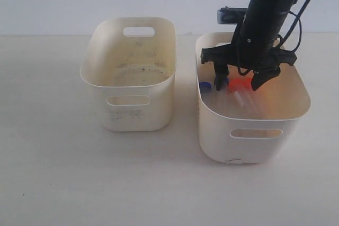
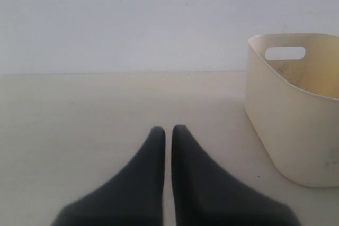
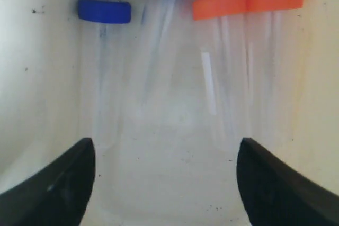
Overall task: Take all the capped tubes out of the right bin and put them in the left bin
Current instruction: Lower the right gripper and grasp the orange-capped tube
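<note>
Pale tabletop (image 1: 53, 183) is carrying both containers. Well off to one side of the right gripper (image 1: 238, 84), the left bin (image 1: 130, 115) is standing with only specks showing inside, no tubes. The right bin (image 1: 254, 144) is surrounding that gripper, whose jaws are spreading wide and gripping nothing. The left gripper (image 2: 168, 130) is idling with its fingers nearly touching, clear of the left bin. All four capped tubes (image 3: 217, 78), two blue and two orange, are lying just ahead of the right gripper's fingertips, so by my judgement every transfer is still waiting.
</note>
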Robot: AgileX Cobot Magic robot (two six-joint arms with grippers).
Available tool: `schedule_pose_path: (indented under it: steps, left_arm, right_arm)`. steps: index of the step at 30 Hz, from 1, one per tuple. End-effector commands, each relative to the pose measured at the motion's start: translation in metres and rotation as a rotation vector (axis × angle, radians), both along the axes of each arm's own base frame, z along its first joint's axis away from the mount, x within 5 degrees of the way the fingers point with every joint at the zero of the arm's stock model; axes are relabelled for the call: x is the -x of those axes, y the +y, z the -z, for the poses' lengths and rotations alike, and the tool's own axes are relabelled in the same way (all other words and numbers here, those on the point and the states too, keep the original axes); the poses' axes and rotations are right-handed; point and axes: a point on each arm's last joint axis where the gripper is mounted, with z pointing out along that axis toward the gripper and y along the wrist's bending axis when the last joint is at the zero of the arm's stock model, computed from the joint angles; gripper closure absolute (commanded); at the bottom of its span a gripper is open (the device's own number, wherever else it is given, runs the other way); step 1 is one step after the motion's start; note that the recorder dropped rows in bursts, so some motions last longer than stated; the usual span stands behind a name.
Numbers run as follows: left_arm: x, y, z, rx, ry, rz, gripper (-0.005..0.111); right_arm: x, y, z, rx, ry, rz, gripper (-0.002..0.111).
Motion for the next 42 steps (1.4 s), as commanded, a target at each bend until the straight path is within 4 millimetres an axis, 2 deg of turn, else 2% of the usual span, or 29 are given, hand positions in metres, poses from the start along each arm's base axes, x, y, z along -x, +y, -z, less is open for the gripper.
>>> schedule_pose_path:
  steps: [1, 6, 9, 21, 26, 34, 42]
  left_arm:
    - [0.0, 0.0, -0.002, 0.008, -0.01, 0.007, 0.103]
    - [0.0, 0.0, -0.002, 0.008, -0.01, 0.007, 0.103]
    - [0.0, 0.0, -0.002, 0.008, -0.01, 0.007, 0.103]
    - [0.0, 0.0, -0.002, 0.008, -0.01, 0.007, 0.103]
    - [0.0, 0.0, -0.002, 0.008, -0.01, 0.007, 0.103]
    - [0.0, 0.0, -0.002, 0.008, -0.01, 0.007, 0.103]
    - [0.0, 0.0, -0.002, 0.008, -0.01, 0.007, 0.103]
  right_arm:
    - [-0.004, -0.003, -0.003, 0.013, -0.039, -0.002, 0.037]
    - [-0.005, -0.003, 0.003, 0.017, -0.041, -0.003, 0.037]
    - [-0.007, -0.003, 0.018, 0.027, 0.003, -0.003, 0.037]
    - [-0.01, -0.01, 0.052, 0.148, 0.098, -0.015, 0.037]
    - [-0.01, -0.01, 0.068, 0.155, 0.139, -0.016, 0.044]
    - [-0.009, -0.013, 0.075, 0.199, 0.167, -0.05, 0.045]
    - [-0.009, -0.023, 0.073, 0.301, 0.172, -0.052, 0.045]
